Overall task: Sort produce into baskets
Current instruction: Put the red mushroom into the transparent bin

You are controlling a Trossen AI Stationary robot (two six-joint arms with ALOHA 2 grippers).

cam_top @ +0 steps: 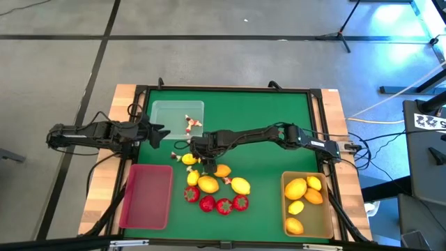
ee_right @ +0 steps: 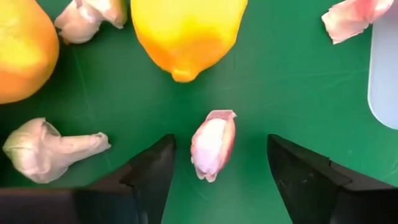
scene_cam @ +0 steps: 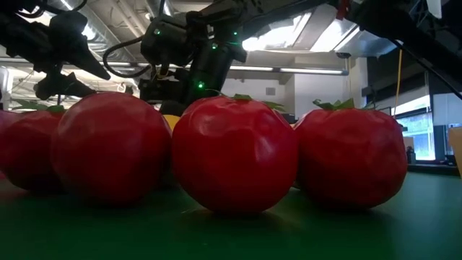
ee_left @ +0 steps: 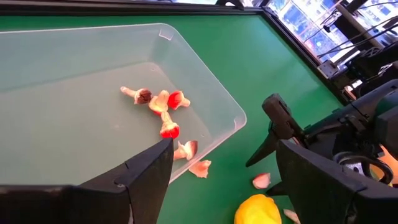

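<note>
R gripper (ee_right: 214, 163) spread wide, holding nothing, poised low over the mat at mid-table. Target: small white-pink bit (ee_right: 212, 144), lying on the green mat directly between the two fingers, untouched. Its long axis runs fore-aft, parallel to the fingers, so the jaws would close across its narrow width. Lemon (ee_right: 186, 31) lies just ahead of it, apart. Clear tray (cam_top: 177, 120), already holding similar bits, sits just beyond, toward the L arm. L gripper (cam_top: 155, 132) spread wide, empty, waiting at that tray's edge. R arm clearly nearer to bit.
</note>
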